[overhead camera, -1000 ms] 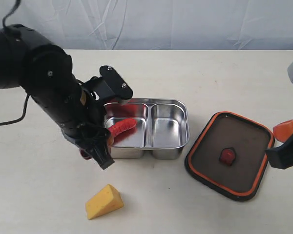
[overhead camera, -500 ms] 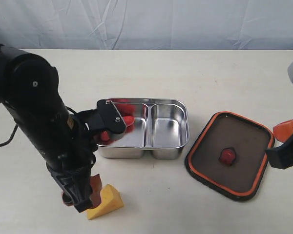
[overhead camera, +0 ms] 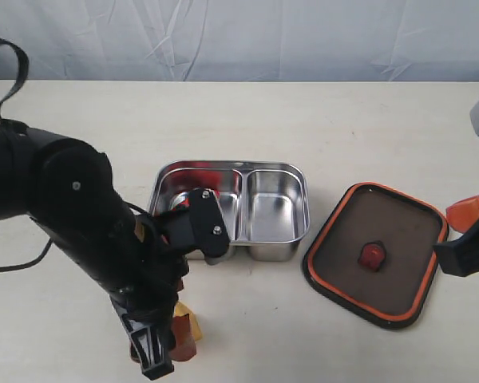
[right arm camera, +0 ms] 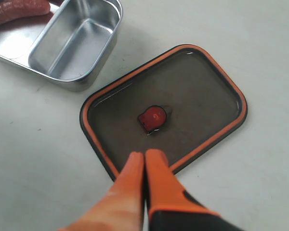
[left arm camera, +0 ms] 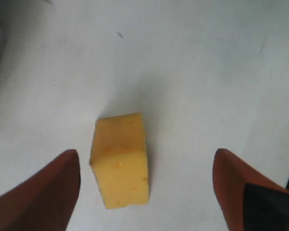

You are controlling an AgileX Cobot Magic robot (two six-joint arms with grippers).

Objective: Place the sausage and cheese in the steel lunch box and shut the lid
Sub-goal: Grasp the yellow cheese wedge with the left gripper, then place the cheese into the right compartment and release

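The cheese (left arm camera: 120, 166) lies on the pale worktop (overhead camera: 343, 128) at the lower left of the exterior view. The left gripper (left arm camera: 145, 152) is lowered over it with its orange fingers (left arm camera: 43, 192) spread wide. The cheese sits between them, closer to one finger, and neither is seen touching it. Above it, in the middle of the frame, stands the steel lunch box (overhead camera: 275, 209), partly hidden by the left arm. The sausage (right arm camera: 19, 10) lies in its larger compartment and the smaller compartment is bare. Just right of the box, apart from it, the lid (overhead camera: 399, 231) lies flat with its orange rim and red centre tab facing up. The right gripper (right arm camera: 144, 161) hovers at the lid's edge at the far right, its fingers pressed together on nothing.
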